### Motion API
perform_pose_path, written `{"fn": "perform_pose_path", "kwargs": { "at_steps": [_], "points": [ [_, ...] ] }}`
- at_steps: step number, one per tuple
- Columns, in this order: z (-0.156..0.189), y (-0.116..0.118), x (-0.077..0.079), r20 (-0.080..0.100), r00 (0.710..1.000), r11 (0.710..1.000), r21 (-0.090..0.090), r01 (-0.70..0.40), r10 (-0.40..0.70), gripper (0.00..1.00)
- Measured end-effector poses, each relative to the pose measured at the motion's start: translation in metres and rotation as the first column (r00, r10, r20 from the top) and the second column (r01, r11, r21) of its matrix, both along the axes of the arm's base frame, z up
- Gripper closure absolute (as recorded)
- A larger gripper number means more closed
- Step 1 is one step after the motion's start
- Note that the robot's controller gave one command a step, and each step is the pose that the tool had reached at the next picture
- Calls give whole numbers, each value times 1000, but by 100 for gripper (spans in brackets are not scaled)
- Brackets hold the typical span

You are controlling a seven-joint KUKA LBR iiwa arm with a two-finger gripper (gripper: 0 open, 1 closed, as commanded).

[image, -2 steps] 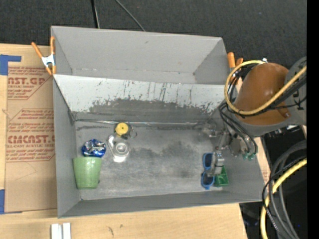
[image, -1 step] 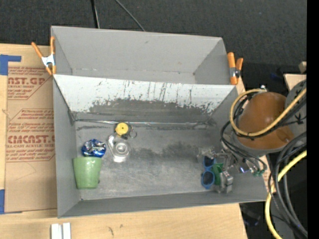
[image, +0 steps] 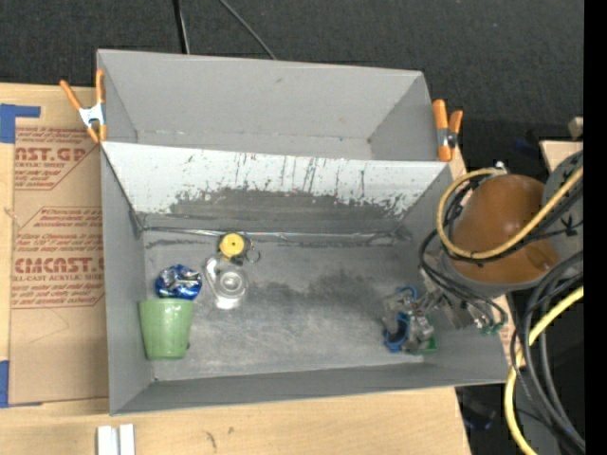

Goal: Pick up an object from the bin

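Fingers [image: 411, 318] sit low in the bin's [image: 285, 368] near right corner; spread or closed, I cannot tell. At their tips lies a small blue thing [image: 394, 336], probably light and hard; pinch it across its middle. Its long axis and heading are too small to read.

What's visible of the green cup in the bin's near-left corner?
Pale green cup, plastic by its look, slightly translucent, plain tapered wall, no handle. It sits in the near-left corner of the bin, close by the left wall; whether upright or tipped I cannot tell. A crumpled blue-and-white thing lies at its rim, seemingly touching. The gripper is across the bin, apart from it.
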State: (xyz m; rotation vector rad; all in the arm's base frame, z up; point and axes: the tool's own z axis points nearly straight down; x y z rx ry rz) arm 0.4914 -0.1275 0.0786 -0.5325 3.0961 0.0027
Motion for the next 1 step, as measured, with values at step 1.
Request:
{"fn": "perform_pose_path", "kwargs": {
  "at_steps": [1],
  "points": [
    [125,-24,-5,8,999,1000,-5,-30,31,100]
  ]
}}
